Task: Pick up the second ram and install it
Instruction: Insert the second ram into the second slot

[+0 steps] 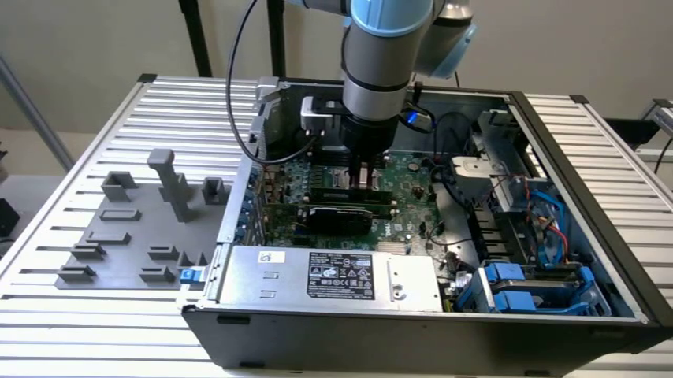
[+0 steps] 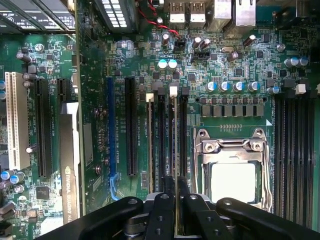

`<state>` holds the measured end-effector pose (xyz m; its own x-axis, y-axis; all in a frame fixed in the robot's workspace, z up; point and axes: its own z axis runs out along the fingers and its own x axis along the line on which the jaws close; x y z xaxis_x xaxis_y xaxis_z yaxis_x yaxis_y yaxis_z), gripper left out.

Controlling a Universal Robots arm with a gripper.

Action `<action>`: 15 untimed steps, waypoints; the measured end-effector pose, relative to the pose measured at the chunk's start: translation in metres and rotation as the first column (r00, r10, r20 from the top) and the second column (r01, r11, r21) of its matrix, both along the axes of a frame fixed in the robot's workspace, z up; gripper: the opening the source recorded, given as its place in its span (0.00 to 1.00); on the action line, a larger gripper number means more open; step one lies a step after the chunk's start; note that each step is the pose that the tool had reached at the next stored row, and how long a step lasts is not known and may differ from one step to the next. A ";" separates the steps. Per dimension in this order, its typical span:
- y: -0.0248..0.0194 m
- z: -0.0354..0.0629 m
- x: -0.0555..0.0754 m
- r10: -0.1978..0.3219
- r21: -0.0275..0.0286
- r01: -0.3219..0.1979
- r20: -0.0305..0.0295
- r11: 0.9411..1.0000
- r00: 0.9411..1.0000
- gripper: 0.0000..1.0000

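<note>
End effector (image 2: pixel 175 197) apparently around second ram (image 2: pixel 175 150)

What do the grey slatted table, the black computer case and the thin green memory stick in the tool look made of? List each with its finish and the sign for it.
Grey slatted table: likely aluminium, matte silver; extruded ribbed profiles.
Black computer case: probably painted sheet metal, satin black; thin folded edges.
Thin green memory stick: apparently circuit board, seen edge-on between the black tool fingers; finish unclear.
</note>
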<state>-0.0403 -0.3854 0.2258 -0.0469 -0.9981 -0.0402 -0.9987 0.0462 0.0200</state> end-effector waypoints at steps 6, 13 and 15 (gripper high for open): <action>0.0003 -0.0008 -0.001 0.000 0.000 0.000 0.000 1.000 1.000 0.14; 0.0005 -0.0023 -0.001 0.000 0.000 0.000 0.000 1.000 1.000 0.14; 0.0005 -0.0027 -0.001 0.000 0.000 0.000 0.000 1.000 1.000 0.14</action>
